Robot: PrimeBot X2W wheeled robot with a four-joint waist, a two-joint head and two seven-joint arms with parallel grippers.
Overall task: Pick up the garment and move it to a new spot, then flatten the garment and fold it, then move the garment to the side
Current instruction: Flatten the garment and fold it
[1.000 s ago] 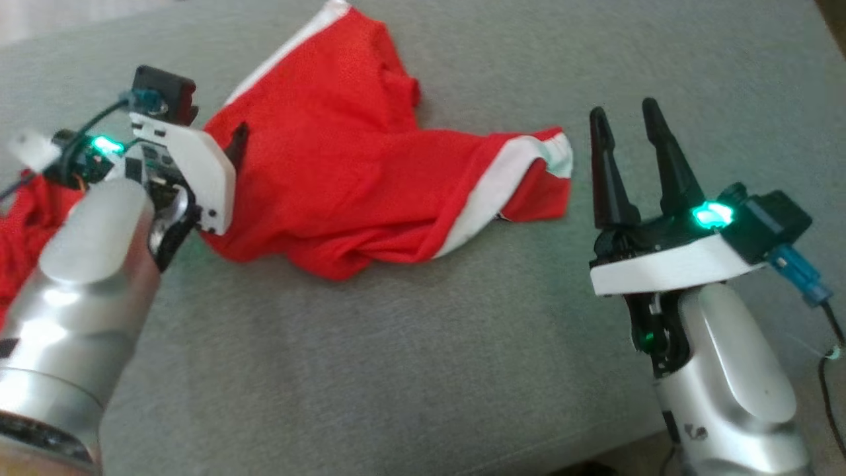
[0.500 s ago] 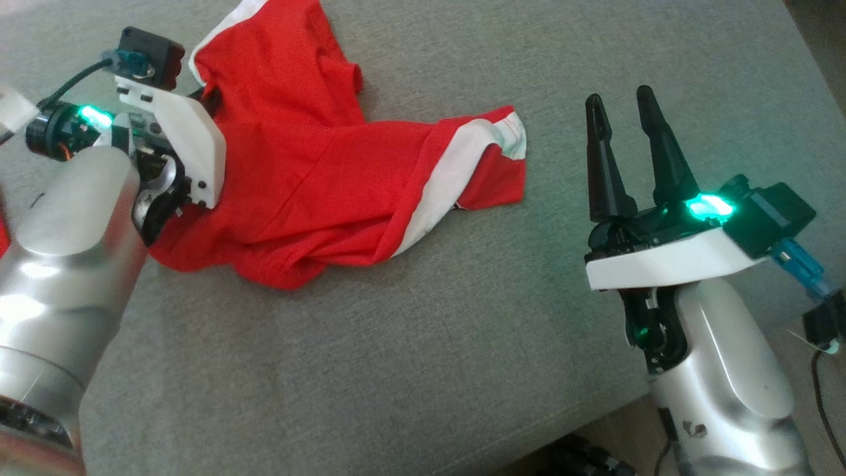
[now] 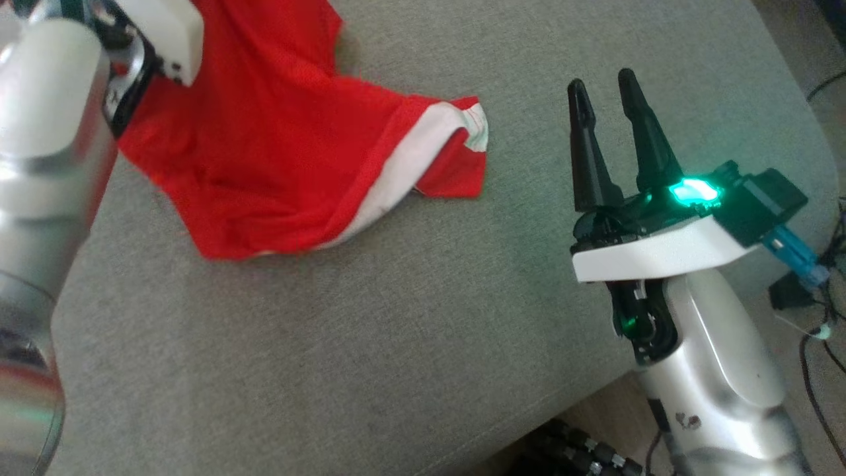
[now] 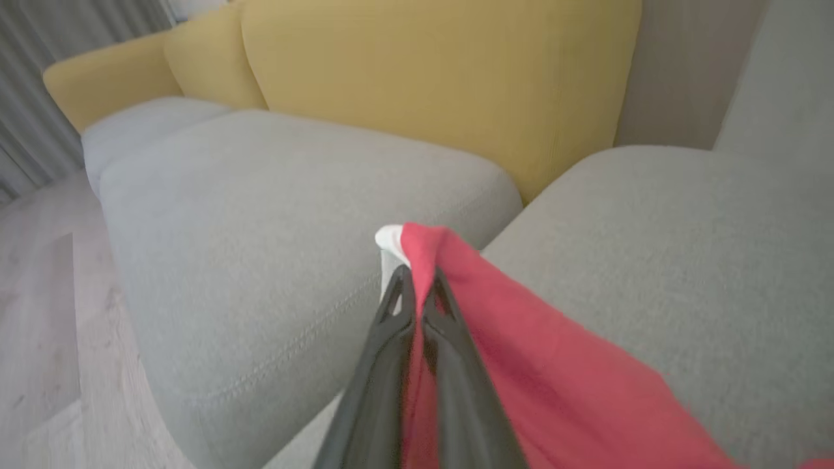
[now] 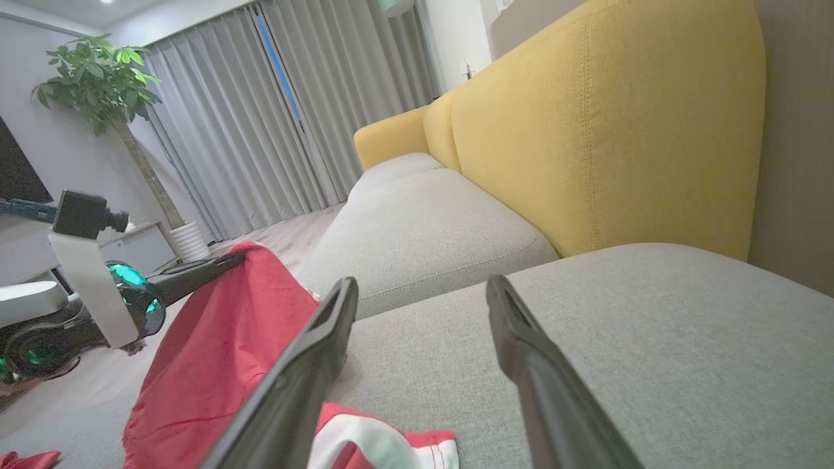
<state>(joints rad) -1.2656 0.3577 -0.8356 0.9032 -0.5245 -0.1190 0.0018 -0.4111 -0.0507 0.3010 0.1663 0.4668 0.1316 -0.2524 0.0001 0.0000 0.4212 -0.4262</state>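
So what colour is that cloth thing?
Red garment with a white stripe; head view shows it best.

The left claw (image 4: 419,281) is clamped tight on a red garment (image 4: 541,365), whose white edge (image 4: 389,238) pokes out past the tips. The cloth trails down to the right over a grey sofa seat (image 4: 684,260). Beyond are another grey seat (image 4: 260,195), yellow back cushions (image 4: 423,78) and a wooden floor (image 4: 45,326).

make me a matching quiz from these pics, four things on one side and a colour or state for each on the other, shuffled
1 left gripper
2 right gripper
3 garment
4 sofa backrest

a yellow
b open, empty
c red with white trim
d shut on the garment

Pairs: 1-d, 2-b, 3-c, 4-a
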